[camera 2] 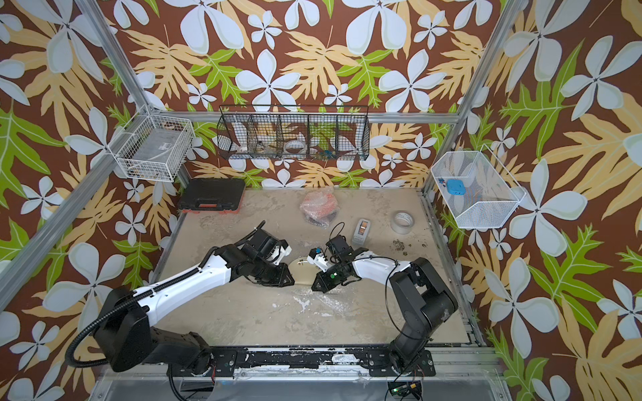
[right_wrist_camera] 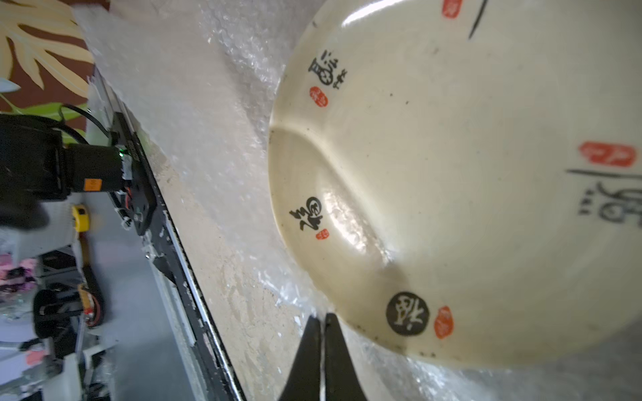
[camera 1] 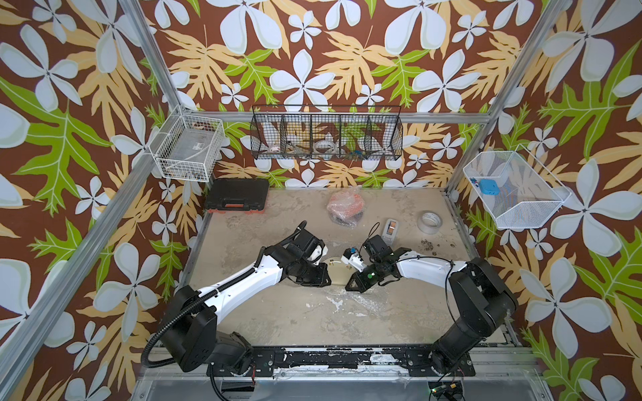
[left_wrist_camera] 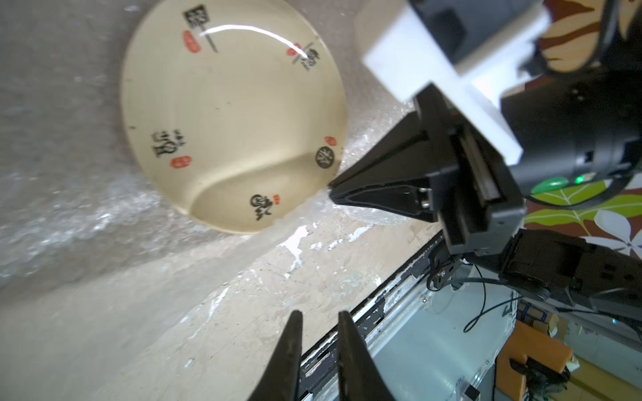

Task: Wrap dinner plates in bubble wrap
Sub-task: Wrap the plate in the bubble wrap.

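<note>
- The cream plate lies on the bubble wrap on the tabletop, between both claws.
- The right claw is pinched closed at the plate's rim.
- The left claw is narrowly parted and empty, near the opposite side.

The worn beige table is carrying a black tool case at upper left, a bubble-wrapped orange bundle above centre, a tape roll, a small grey dispenser and crumbs toward the right, and a bubble wrap sheet at centre.
</note>
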Tool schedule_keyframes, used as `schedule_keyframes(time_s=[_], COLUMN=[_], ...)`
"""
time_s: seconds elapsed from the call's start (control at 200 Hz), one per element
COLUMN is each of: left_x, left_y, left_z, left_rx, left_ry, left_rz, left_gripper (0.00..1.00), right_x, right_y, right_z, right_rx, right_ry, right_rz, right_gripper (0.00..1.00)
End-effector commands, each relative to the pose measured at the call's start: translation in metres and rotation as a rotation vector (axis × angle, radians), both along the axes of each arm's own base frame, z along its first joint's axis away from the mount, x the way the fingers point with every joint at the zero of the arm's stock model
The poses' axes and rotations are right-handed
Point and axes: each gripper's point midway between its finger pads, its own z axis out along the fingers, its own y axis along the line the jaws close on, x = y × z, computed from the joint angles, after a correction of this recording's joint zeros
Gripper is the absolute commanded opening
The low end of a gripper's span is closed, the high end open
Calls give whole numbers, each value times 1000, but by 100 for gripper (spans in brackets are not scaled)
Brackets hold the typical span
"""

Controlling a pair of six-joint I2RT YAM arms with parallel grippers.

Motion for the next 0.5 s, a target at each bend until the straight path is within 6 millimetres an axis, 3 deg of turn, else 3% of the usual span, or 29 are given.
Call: schedule_keyframes(time_s=[0.0,0.24,0.495], left_x=[-8,13,61], left_y=[-22,-28,-28], left_z=[1,-43,-77], left_rx=[-29,82,207], left_ry=[-4,-35,-112], left_rz=[-80,-93,-53], left_gripper=[20,17,15], right_x=[7,20,23], right_y=[7,1,-5], right_z=[7,11,6], right_rx=[65,87,77], right_ry=[134,258,301], right_rz=[-118,-221,-231], right_gripper=[0,0,0])
